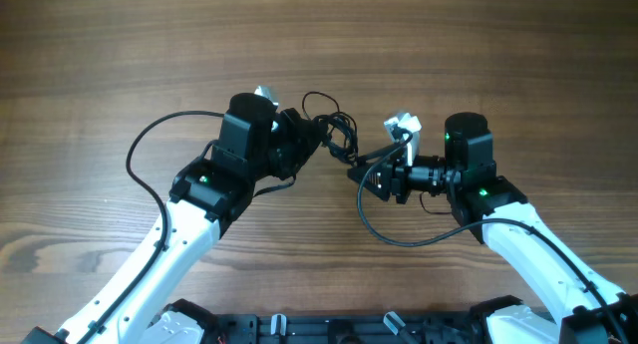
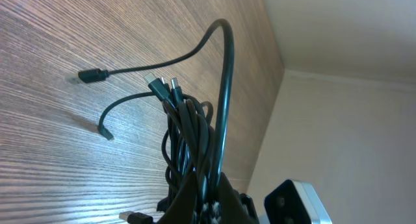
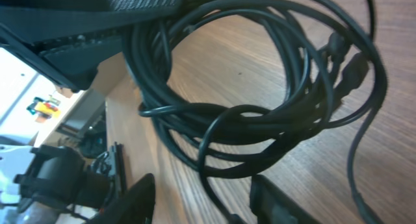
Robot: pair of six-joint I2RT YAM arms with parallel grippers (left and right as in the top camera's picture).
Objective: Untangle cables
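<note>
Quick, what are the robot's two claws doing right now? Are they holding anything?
Left gripper: shut, pinching the bunch of cables.
Right gripper: open, fingers apart, with the cables right in front of it, nothing gripped.

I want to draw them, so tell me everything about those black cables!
The cables are thin, black and rubbery-looking, bunched into a messy bundle of loops. Small plug ends stick out, some silver-tipped. The left gripper pinches the bundle over the wooden table; the right gripper, fingers apart, is right beside the loops.
</note>
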